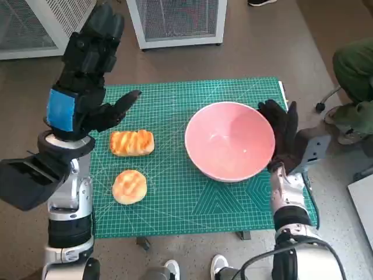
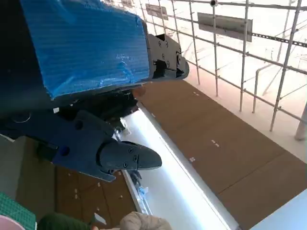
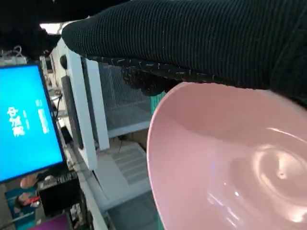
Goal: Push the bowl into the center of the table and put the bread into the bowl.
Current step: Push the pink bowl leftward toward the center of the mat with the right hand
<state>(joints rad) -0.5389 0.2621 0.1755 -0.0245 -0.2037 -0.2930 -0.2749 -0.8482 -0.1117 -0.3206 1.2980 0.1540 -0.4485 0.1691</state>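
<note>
Right hand (image 1: pixel 284 135) flat against the right side of the pink bowl (image 1: pixel 229 140).
Fingers apart, holding nothing; left hand (image 1: pixel 87 76) raised, fingers spread, above two breads (image 1: pixel 132 143).

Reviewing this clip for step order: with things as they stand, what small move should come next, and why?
Probably a short push by the right hand toward the robot's left. It rests against the pink bowl, which sits toward the right side of the green mat. The two breads lie untouched, and the left hand hovers open, holding nothing.
</note>
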